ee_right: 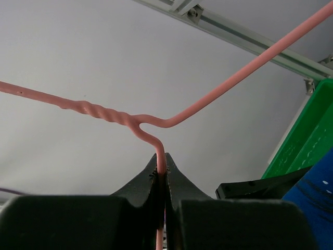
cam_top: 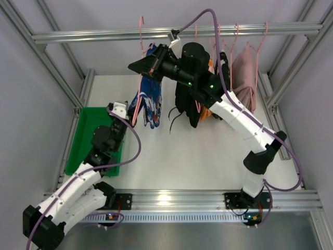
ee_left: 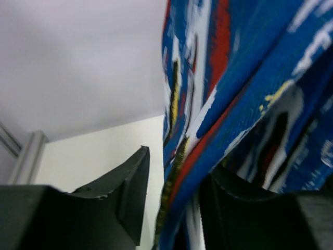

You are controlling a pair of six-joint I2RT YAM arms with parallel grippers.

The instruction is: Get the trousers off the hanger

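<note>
The blue printed trousers (cam_top: 148,101) hang on a pink wire hanger (cam_top: 141,36) at the left of the rail. The plain black trousers (cam_top: 187,101), with dangling drawstrings, hang to their right. My right gripper (cam_top: 136,66) is shut on the pink hanger's wire (ee_right: 156,138) just below its twisted neck, and in the right wrist view the gripper (ee_right: 162,157) shows the wire pinched between the tips. My left gripper (cam_top: 126,108) is at the blue trousers' lower left edge. In the left wrist view the gripper (ee_left: 179,161) is open, with the blue cloth (ee_left: 244,78) hanging between its fingers.
A green bin (cam_top: 83,135) sits on the table at the left. More pink hangers hold a mauve garment (cam_top: 244,75) and an orange one (cam_top: 207,112) to the right of the black trousers. The metal rail (cam_top: 104,35) crosses the back; frame posts stand at both sides.
</note>
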